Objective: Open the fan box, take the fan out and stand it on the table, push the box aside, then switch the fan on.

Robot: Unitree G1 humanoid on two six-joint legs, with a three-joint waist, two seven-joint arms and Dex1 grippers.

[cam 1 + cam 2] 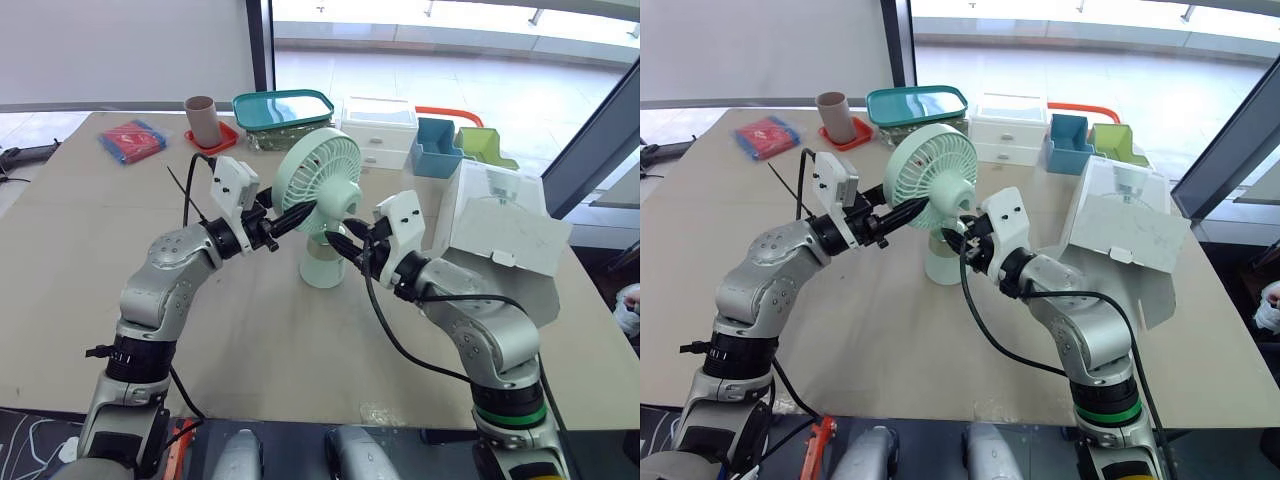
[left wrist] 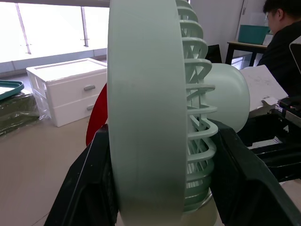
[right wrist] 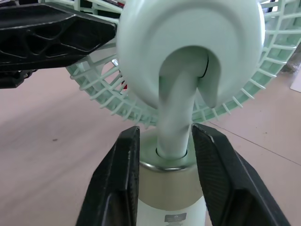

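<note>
The mint-green fan point(image 1: 318, 180) stands upright on its round base point(image 1: 322, 268) in the middle of the table. My left gripper point(image 1: 290, 216) reaches in from the left and is shut on the fan's head; in the left wrist view its black fingers point(image 2: 89, 183) press the front ring and the rear grille. My right gripper point(image 1: 342, 238) comes from the right, still closing on the fan at the stem; its fingers point(image 3: 117, 183) flank the neck point(image 3: 176, 113) just above the base. The opened white fan box point(image 1: 500, 230) lies to the right, behind my right arm.
Along the table's far side stand a brown cup point(image 1: 203, 120) on a red coaster, a teal tray point(image 1: 283, 108), a white drawer unit point(image 1: 380, 128), a blue bin point(image 1: 437, 147) and a green bin point(image 1: 485, 145). A red-and-blue packet point(image 1: 132, 140) lies far left. A person point(image 2: 282, 33) sits beyond the table.
</note>
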